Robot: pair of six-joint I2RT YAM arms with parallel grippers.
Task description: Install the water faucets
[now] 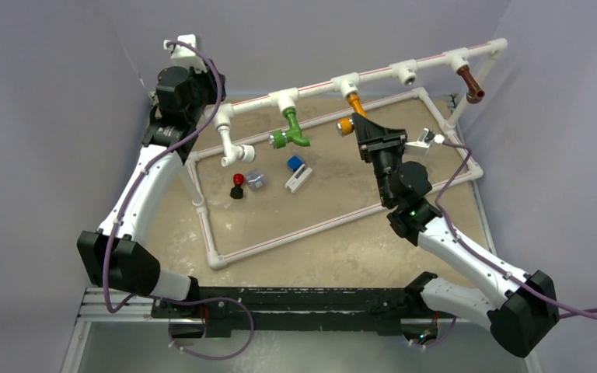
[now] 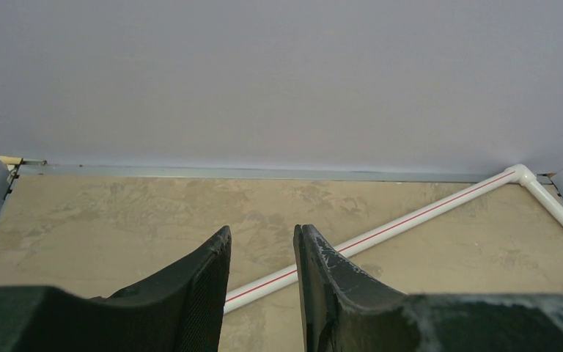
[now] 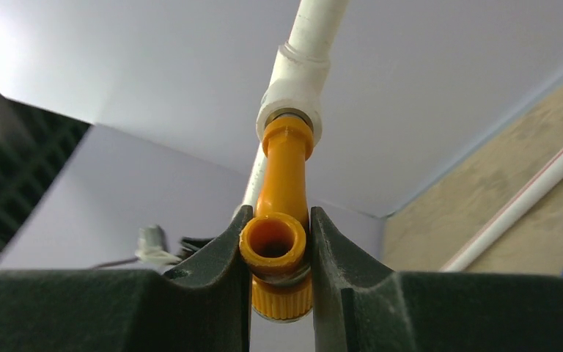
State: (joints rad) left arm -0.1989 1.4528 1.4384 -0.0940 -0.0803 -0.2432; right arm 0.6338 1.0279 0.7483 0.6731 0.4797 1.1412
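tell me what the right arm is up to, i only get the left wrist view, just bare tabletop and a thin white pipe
observer: The right gripper is shut on the orange bent plastic faucet, whose far end sits in a white plastic tee socket on the raised pipe.
operator: are the other faucets in
observer: From above, the green bent plastic faucet and the brown bent faucet each hang from a tee on that same pipe.
operator: anything loose on the table
observer: A small red-and-black knob lies inside the pipe frame, out of your view.
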